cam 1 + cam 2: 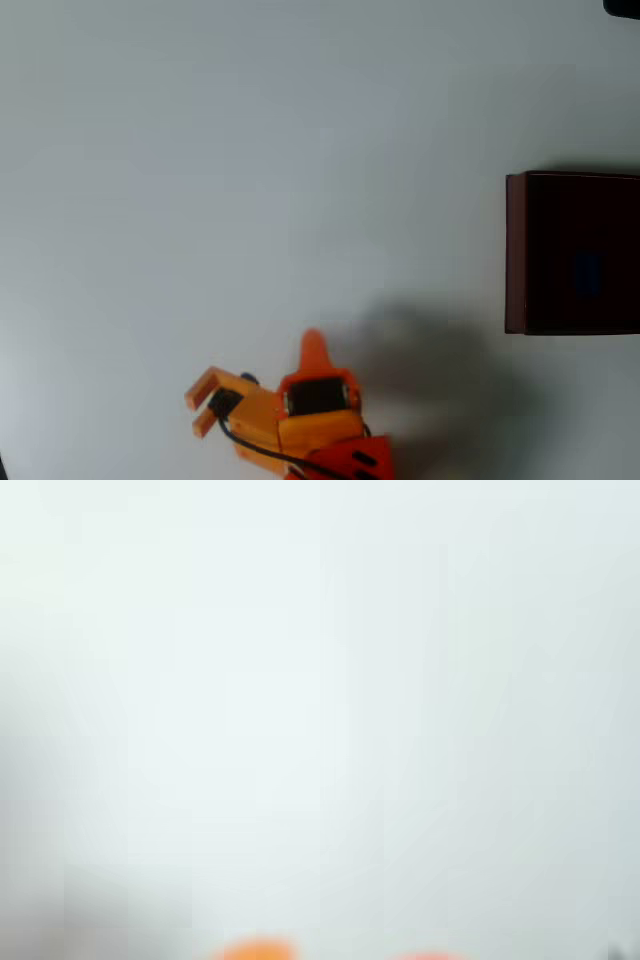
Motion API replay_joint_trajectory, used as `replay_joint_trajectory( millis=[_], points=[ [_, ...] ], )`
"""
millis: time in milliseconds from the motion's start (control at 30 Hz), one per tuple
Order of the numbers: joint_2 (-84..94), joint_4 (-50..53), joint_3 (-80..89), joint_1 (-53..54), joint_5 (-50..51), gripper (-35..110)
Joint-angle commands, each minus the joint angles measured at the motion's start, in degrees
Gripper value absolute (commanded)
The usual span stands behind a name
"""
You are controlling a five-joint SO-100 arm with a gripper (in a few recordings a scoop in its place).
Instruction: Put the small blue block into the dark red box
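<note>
While the blue block (588, 272) sits inside the dark red box (515, 255), the orange arm is parked well away from both. Overhead view: box at 3 o'clock, cut off by the right edge of the picture, thin maroon walls, near-black interior. Block reads as a dim blue patch on the box floor, roughly mid-interior, long side running 12 to 6. It is faint against the dark floor, so I cannot tell its exact tilt.

Arm is at 6 o'clock, low in the picture, lower part cropped by the bottom edge. One orange finger (314, 350) points toward 12 o'clock. A forked orange bracket (212, 396) sticks out toward 9 o'clock, with a black cable (250, 448) looping under it. Soft shadow on the white bench (250, 150) spreads from the arm toward 3 o'clock, ending short of the box.

Jaws: the overhead view shows just one tip clearly, so I cannot tell whether they are apart or together. Nothing visible held at that tip.

Wrist view: heavily blurred pale surface, two orange blobs at 6 o'clock on the bottom edge, left blob (255, 948) and right blob (425, 956), apart from each other. Too blurred to say what part of the arm each one is.
</note>
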Motion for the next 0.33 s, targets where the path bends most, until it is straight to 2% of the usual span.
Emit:
replay_joint_trajectory(
  millis=[0,300],
  points=[
    [1.1,1.7,1.5,-1.8,-0.8,2],
    [1.1,1.4,3.3,-4.0,-0.8,0]
  ],
)
